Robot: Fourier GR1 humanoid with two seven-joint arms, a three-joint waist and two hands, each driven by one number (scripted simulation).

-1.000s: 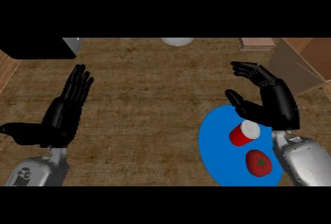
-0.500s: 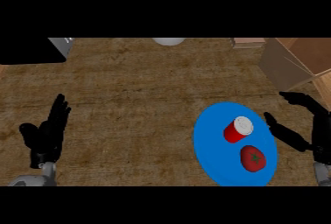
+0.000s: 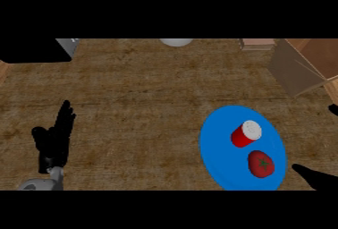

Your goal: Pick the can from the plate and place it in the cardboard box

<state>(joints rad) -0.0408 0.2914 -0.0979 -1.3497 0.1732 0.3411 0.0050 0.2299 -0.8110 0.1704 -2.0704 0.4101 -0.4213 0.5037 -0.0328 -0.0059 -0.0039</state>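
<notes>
A red can (image 3: pixel 246 133) with a white top stands upright on the blue plate (image 3: pixel 217 144) at the lower right of the head view. The open cardboard box (image 3: pixel 302 67) stands at the upper right, beyond the plate. Only a thumb of my right hand (image 3: pixel 318 179) and a fingertip show at the right edge, spread wide apart to the right of the plate and touching nothing. At the lower left, my left hand (image 3: pixel 54 142) rests open with its fingers straight up, far from the plate.
A red tomato (image 3: pixel 261 163) lies on the plate just in front of the can. A white round object (image 3: pixel 176 42) and a small tan block (image 3: pixel 257 44) sit at the counter's far edge. A black shape (image 3: pixel 33 50) fills the far left corner.
My right hand has slid right and down, from above the plate to the view's edge. The left hand has sunk lower and further left. The can and tomato stay on the plate.
</notes>
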